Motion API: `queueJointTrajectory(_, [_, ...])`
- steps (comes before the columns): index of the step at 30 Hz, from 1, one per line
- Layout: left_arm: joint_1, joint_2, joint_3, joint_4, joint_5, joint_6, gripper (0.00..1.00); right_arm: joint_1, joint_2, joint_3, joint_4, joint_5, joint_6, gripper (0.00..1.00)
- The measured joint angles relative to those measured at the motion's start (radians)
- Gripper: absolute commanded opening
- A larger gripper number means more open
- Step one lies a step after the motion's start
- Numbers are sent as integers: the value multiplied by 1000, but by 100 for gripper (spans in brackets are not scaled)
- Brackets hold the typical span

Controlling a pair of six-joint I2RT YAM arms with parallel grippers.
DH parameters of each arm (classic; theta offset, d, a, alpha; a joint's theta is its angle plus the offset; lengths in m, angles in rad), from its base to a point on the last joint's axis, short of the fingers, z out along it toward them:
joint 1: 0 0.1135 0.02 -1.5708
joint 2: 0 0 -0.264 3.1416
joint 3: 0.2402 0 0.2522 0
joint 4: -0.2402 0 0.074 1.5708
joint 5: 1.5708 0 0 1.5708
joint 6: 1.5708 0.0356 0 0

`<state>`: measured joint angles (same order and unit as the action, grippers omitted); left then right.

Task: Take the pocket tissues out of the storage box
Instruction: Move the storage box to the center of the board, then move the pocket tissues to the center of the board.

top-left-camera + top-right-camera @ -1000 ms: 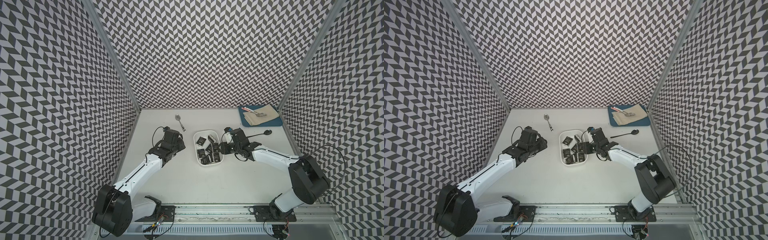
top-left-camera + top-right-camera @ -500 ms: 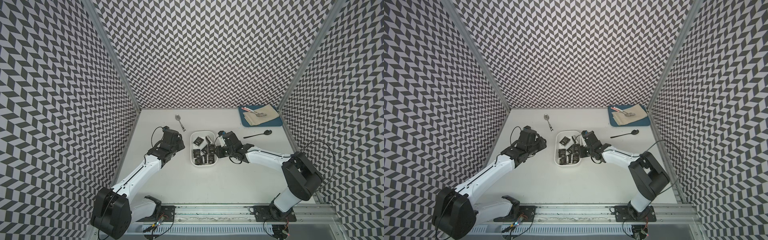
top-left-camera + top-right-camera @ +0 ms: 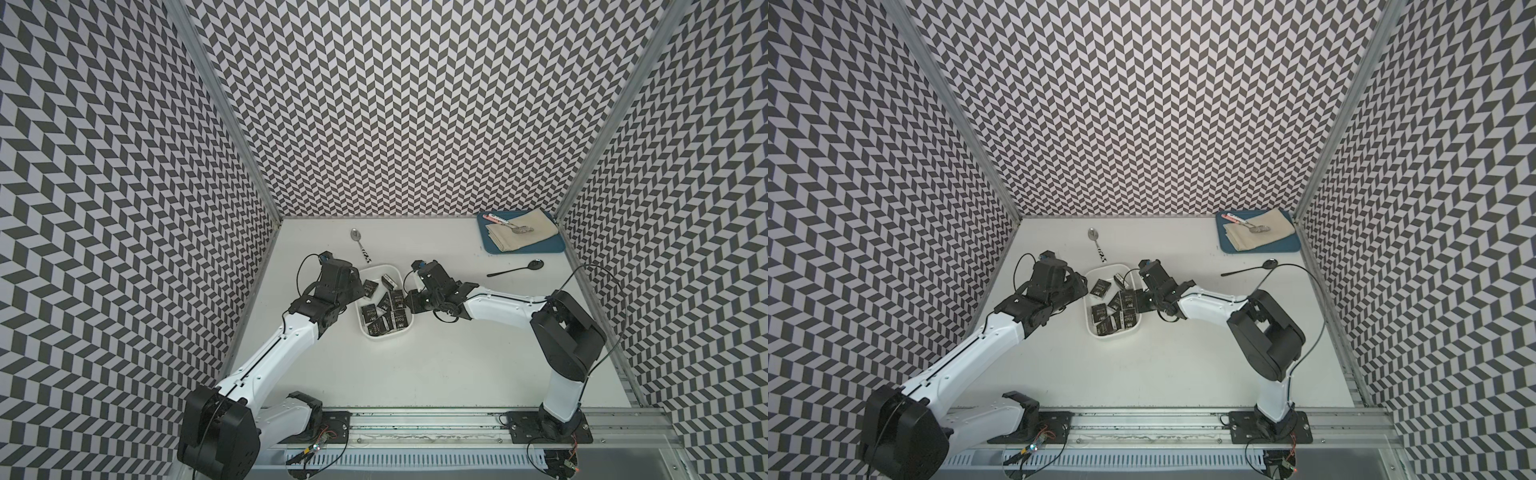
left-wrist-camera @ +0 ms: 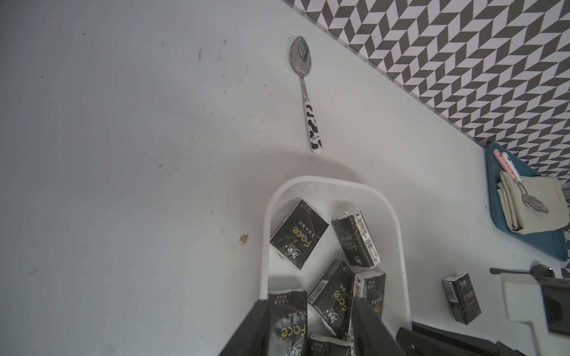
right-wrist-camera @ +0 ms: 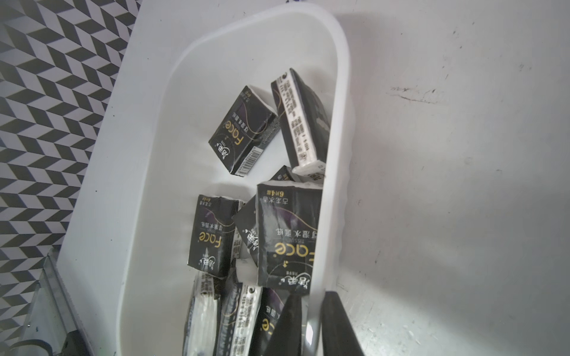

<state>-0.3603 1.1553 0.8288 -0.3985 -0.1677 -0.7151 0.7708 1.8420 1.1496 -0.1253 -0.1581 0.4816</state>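
Note:
The white storage box [image 3: 384, 269] [image 3: 1106, 266] stands mid-table with several black pocket tissues [image 3: 397, 299] [image 3: 1127, 300] lying loose inside. My right gripper [image 3: 409, 303] [image 5: 311, 296] is shut on the box's right wall, one finger inside the box [image 5: 148, 185] and one outside. My left gripper [image 3: 355, 289] [image 4: 310, 300] hangs open over the left side of the box [image 4: 324, 180], and packets [image 4: 297, 234] show between and below its fingers. In the left wrist view one more packet [image 4: 462, 302] lies on the table just outside the box.
A cow-patterned spoon [image 3: 360, 245] lies behind the box. A black spoon [image 3: 517, 268] lies to the right. The blue tray [image 3: 528, 249] with beige cloth and a spoon sits in the back right corner. The left wall stands close behind the left arm.
My right gripper has closed on the box's right wall. It has moved left with the box, up against the left gripper. The left arm has hardly moved.

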Motion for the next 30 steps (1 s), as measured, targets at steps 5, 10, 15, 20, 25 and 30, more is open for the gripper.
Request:
queueJointTrajectory(5, [22,0,0,0,-3,10,48,6,0,0,-1,-2,13,36])
queueJointTrajectory(10, [31,0,0,0,-3,16,48,-5,-29,4,-37,45,4,49])
queueJointTrajectory(15, [36,-1,0,-3,-3,21,48,-96,-107,32,-99,100,-47,54])
queueJointTrajectory(20, [36,-6,0,-7,-2,23,48,-277,-139,27,-108,138,-106,55])
queueJointTrajectory(25, [36,-6,0,-7,4,23,47,-358,-109,14,-132,166,-166,56])
queueJointTrajectory(30, [36,-7,0,-7,6,23,47,-364,-50,4,-137,170,-210,56])
